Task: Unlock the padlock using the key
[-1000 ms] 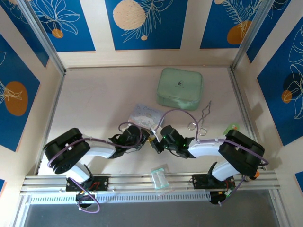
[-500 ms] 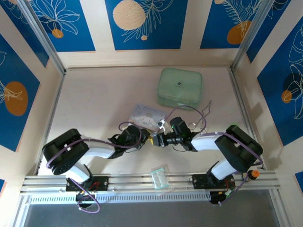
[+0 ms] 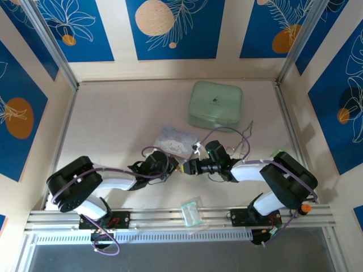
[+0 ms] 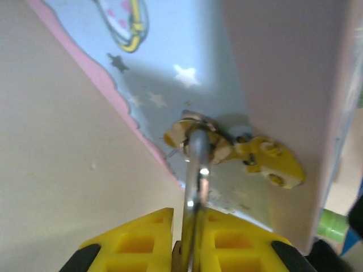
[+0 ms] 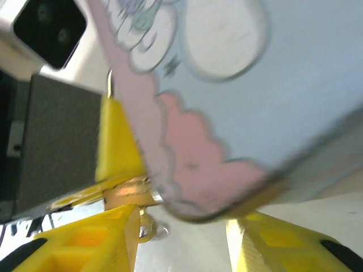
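Closed mint-green tin (image 3: 215,106) at far side of table (image 3: 113,119), with hidden contents. Nearer, pastel cartoon card (image 3: 174,138), blurred across both wrist views. Near it, brass padlock (image 4: 195,139), pinched by silver shackle (image 4: 193,170) in tightly closed left gripper (image 3: 176,167). Just beside it, right gripper (image 3: 188,168), grip impossible to tell. Key too small to find

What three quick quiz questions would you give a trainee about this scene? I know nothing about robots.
1. True or false: the green tin lies farther back than the left gripper and the right gripper.
2. Where do the two grippers face each other? A) front centre of the table B) back left corner C) on the tin.
3. Fill in: in the left wrist view, the shackle of the padlock runs between fingers coloured ____.
Key: 1 true; 2 A; 3 yellow.
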